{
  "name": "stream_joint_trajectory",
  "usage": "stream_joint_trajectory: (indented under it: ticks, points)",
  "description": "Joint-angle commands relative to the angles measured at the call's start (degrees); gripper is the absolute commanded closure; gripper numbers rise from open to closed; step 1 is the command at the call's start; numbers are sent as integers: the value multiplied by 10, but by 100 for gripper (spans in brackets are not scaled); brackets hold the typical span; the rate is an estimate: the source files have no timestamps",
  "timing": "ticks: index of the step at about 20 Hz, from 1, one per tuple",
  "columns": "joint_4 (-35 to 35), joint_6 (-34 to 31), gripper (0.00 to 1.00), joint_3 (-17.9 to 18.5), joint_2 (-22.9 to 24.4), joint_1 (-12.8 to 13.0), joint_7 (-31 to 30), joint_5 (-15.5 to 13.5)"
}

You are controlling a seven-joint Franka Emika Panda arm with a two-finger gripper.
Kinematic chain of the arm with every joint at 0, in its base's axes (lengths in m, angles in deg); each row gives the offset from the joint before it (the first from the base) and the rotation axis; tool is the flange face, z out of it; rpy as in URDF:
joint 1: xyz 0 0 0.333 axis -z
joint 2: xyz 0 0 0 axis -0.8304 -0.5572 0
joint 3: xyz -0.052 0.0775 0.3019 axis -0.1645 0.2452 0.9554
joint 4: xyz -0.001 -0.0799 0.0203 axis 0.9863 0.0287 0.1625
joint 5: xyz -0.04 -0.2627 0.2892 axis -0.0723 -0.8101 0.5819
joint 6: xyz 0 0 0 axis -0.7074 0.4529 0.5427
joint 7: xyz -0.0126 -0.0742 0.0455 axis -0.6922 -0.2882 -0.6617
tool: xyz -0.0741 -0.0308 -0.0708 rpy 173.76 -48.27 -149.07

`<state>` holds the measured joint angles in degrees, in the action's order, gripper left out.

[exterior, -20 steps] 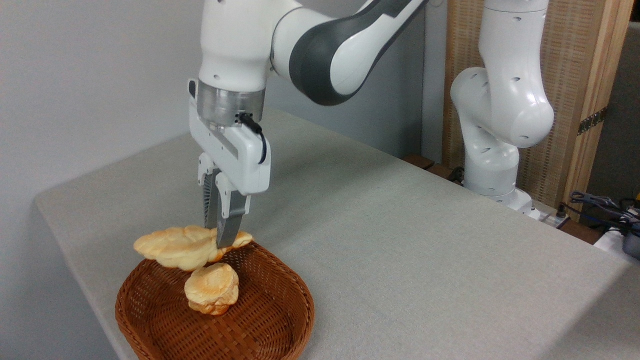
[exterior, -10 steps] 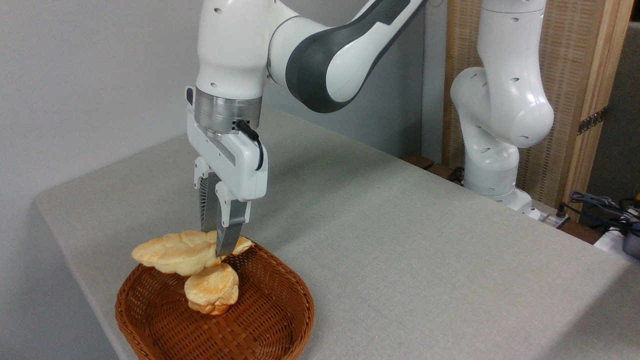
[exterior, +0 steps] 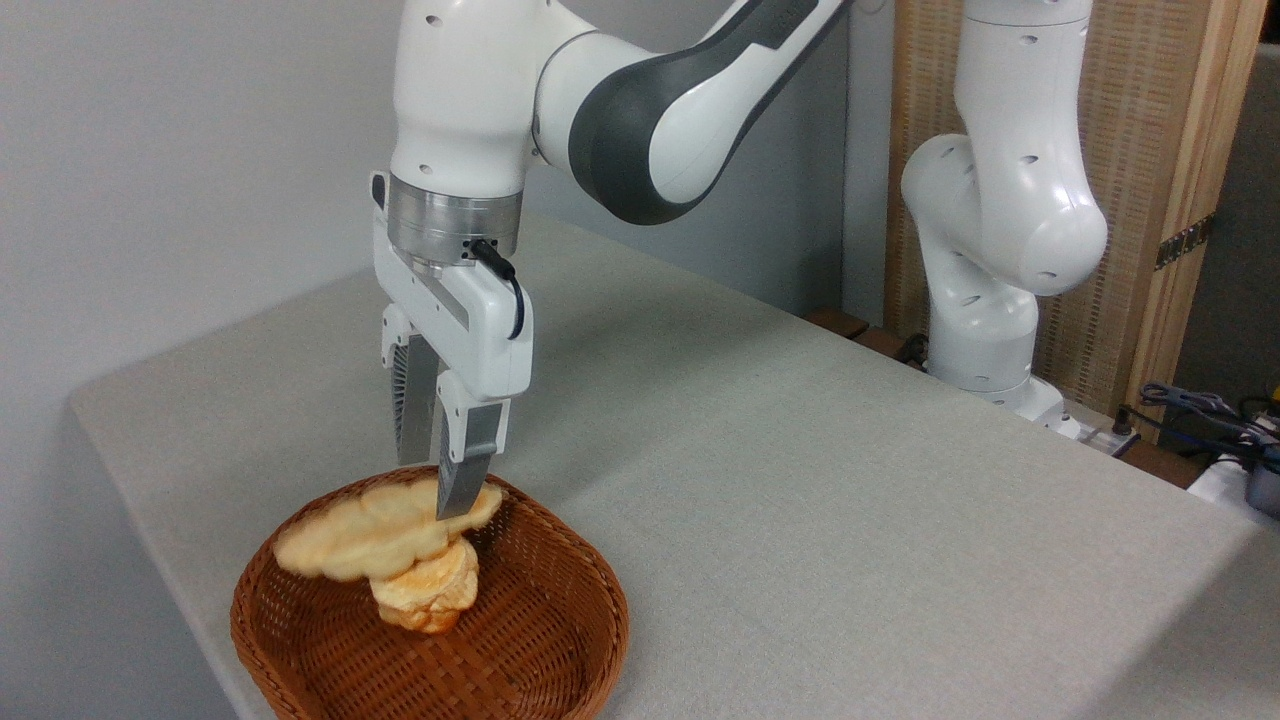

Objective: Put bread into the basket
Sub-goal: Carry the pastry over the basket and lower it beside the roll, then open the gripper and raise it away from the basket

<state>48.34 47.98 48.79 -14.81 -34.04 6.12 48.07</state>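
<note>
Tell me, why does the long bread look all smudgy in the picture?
In the fixed camera view, the bread is softly blurred, likely from motion, while the basket weave looks sharp; soft light casts a faint shadow on the table.

woven wicker basket (exterior: 560, 640), matt cloth table (exterior: 800, 480)

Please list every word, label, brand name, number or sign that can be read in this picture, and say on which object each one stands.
None can be read. The robot arm, its claw, the basket, the bread, the table and the wooden panel behind show no text. A small dark fitting on the panel is too small to tell.
</note>
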Motion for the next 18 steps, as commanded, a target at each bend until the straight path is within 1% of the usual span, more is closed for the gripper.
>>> stream_joint_trajectory:
  ticks: [1,3,7,8,10,11,13,14,15,16,18]
  points:
    - [-2,-6,0,5,6,6,-4,-11]
    - [-3,-12,0,6,12,5,-7,-11]
    - [-6,-75,0,6,54,3,-13,-8]
    - [-14,-100,0,5,57,3,-27,-7]
    - [-47,-172,0,1,56,2,-60,-3]
    - [-60,-200,0,1,56,2,-64,-3]
    - [-77,-236,0,3,56,2,-84,-2]
    - [-84,-261,0,4,56,2,-102,8]
    - [-90,-278,0,2,56,2,-108,28]
    - [-90,-280,0,0,56,2,-109,43]
    - [-90,-280,0,0,56,2,-108,46]
